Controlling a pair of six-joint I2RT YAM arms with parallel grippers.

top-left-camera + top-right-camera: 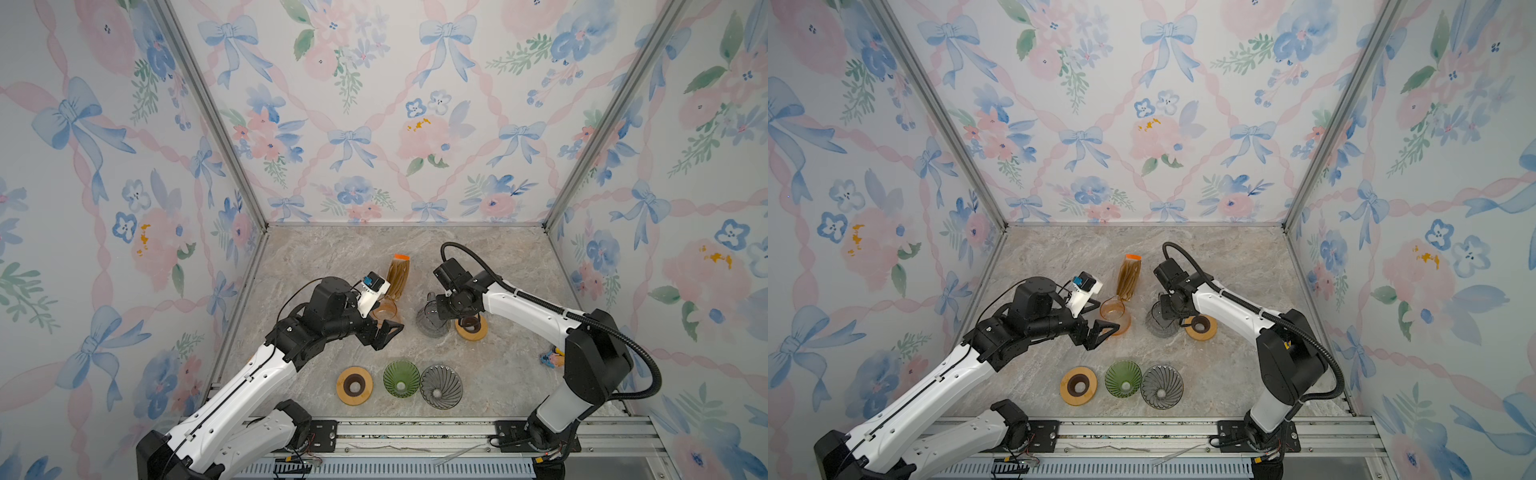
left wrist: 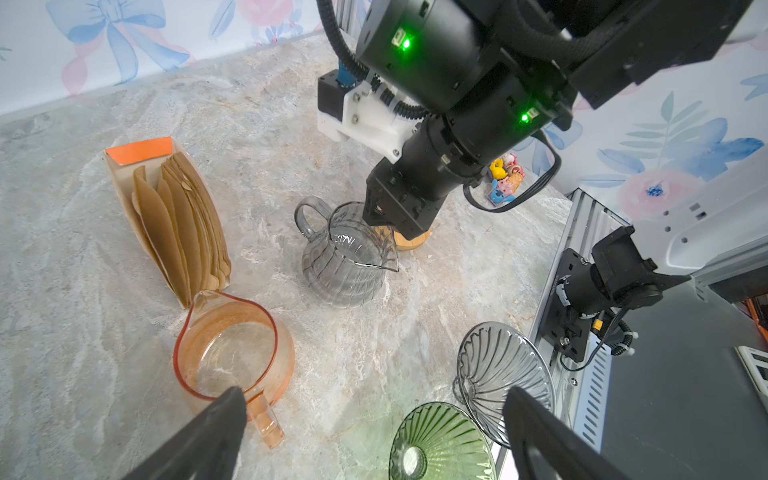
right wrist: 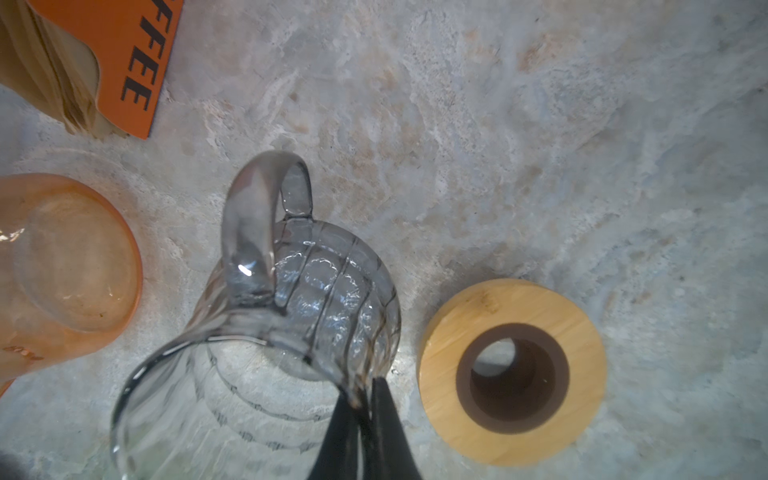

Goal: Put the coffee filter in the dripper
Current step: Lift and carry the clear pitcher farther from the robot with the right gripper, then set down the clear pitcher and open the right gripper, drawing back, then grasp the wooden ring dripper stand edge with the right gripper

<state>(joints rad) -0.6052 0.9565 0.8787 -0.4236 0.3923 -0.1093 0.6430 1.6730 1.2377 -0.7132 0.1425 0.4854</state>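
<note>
While clamping right pincer [image 3: 365,392] on grey glass carafe [image 3: 316,286] rim, holds left pincer [image 2: 374,399] wide near orange carafe [image 2: 232,353].

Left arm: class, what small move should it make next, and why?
Probably ease the left gripper toward the box of paper filters: its jaws are wide open and empty, and the green dripper and grey dripper hold no filter yet.

Both arms wear white shells over black joints. On the right arm [image 1: 528,309], a ribbed black hose [image 2: 334,29] runs back from the jaws, past two green lights [image 2: 405,43] and a white screwed camera mount [image 2: 365,120]. The left gripper [image 1: 390,334] has black triangular fingers [image 2: 216,432], with a blue-tagged white bracket [image 1: 372,293] behind them.
</note>
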